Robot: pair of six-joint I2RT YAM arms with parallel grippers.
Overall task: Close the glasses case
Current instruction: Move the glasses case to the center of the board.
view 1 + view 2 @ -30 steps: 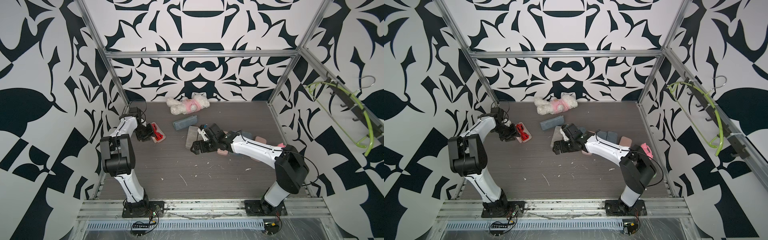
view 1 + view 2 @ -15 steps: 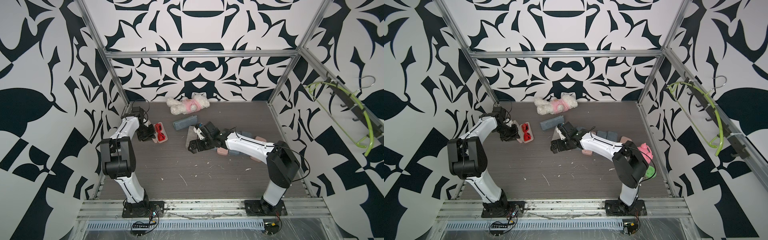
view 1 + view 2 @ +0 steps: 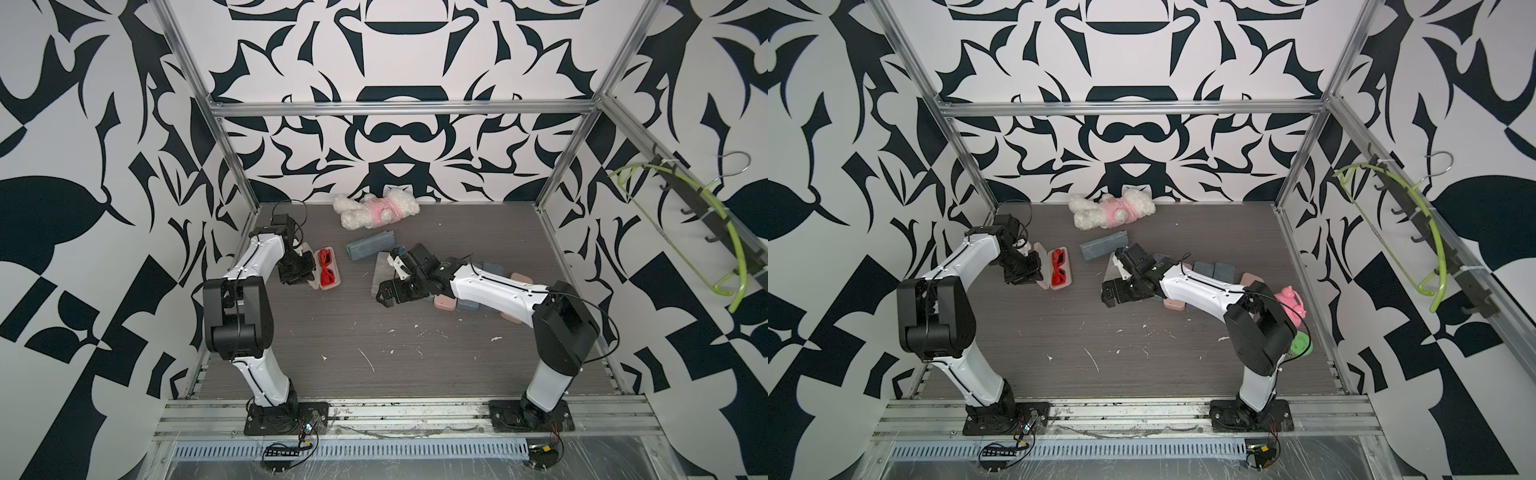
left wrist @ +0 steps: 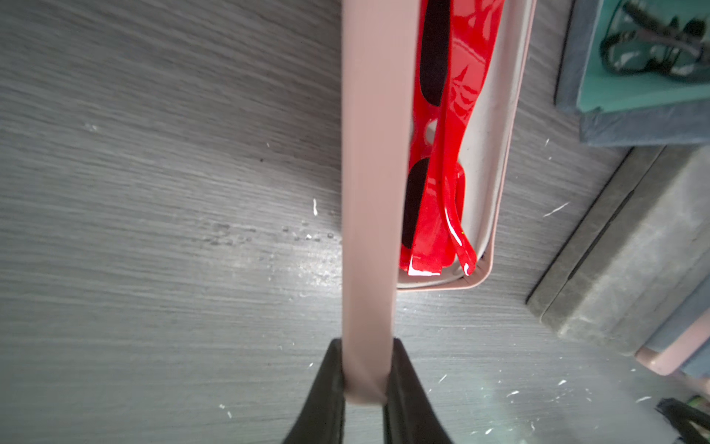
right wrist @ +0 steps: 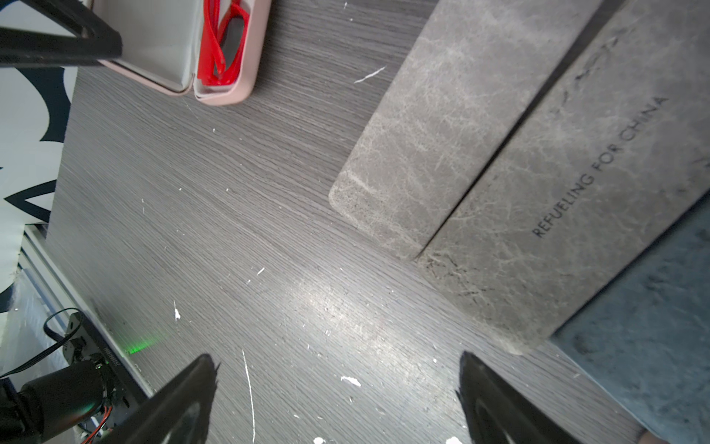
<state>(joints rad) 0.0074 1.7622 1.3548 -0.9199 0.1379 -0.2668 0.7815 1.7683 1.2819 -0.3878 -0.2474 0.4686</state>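
Observation:
The glasses case (image 3: 332,284) is pink and lies open at the table's left, with red sunglasses (image 3: 327,266) in its base. Its lid (image 3: 1040,252) stands raised, close to upright. My left gripper (image 3: 300,272) is shut on the lid's free edge; in the left wrist view the black fingertips (image 4: 330,369) pinch the lid (image 4: 374,192) beside the sunglasses (image 4: 434,173). My right gripper (image 3: 386,294) hangs open low over bare table right of the case, nothing between its fingers (image 5: 192,384). The case (image 5: 251,57) shows far off in the right wrist view.
A flat grey case (image 3: 384,270) lies by the right gripper and a blue-grey case (image 3: 371,245) behind it. A white and pink plush toy (image 3: 376,210) sits at the back wall. Several more cases (image 3: 478,299) line up under the right arm. A pink toy (image 3: 1291,301) sits far right.
My left gripper has closed onto the lid's edge, and the case has shifted slightly right. My right gripper has moved a little left, still open.

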